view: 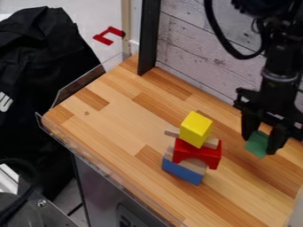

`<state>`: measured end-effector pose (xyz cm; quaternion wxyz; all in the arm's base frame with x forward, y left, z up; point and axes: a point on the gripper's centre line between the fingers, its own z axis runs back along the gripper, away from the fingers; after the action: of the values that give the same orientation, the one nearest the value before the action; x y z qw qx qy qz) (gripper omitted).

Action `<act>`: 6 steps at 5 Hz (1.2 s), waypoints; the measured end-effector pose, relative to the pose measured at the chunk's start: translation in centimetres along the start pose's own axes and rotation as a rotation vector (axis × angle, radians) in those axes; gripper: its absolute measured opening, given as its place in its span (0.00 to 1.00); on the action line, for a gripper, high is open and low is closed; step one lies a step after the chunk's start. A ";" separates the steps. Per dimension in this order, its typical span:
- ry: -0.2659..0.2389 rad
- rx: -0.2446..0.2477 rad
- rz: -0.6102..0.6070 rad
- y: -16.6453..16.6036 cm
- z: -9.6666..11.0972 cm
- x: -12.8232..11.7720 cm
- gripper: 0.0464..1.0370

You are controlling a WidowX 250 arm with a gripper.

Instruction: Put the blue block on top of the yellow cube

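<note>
Red arch (200,152) and wood pieces (194,165) separate yellow cube (196,129) from blue block (181,171) (end effector (261,142) block-wide, gripping green block (257,145)).

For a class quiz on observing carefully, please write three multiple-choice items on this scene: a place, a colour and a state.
1. Where is the yellow cube?
A) Below the red arch
B) Above the red arch
C) On the floor

2. What colour is the block in the end effector?
A) Green
B) Red
C) Yellow

3. How does placing the blue block on the yellow cube stand?
A) Done
B) Blue block held in the end effector
C) Not done, blue block lower down

Key:
1 B: it tops the stack.
2 A: green shows between the fingers.
3 C: blue lies beneath the arch.
</note>
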<state>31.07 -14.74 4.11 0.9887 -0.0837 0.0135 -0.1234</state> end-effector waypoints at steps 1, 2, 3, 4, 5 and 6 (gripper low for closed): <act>-0.035 0.001 0.015 -1.4 3.3 -2.0 0.52; -0.057 0.015 0.059 -1.3 5.9 -4.1 0.52; -0.109 0.034 0.142 -0.4 8.7 -7.0 0.52; -0.153 0.019 0.190 0.8 9.4 -9.1 0.52; -0.149 0.026 0.196 2.8 9.2 -10.0 0.52; -0.096 0.032 0.197 4.1 7.9 -9.8 0.52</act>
<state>22.96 -7.09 11.25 0.9968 -0.0721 -0.0279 -0.0218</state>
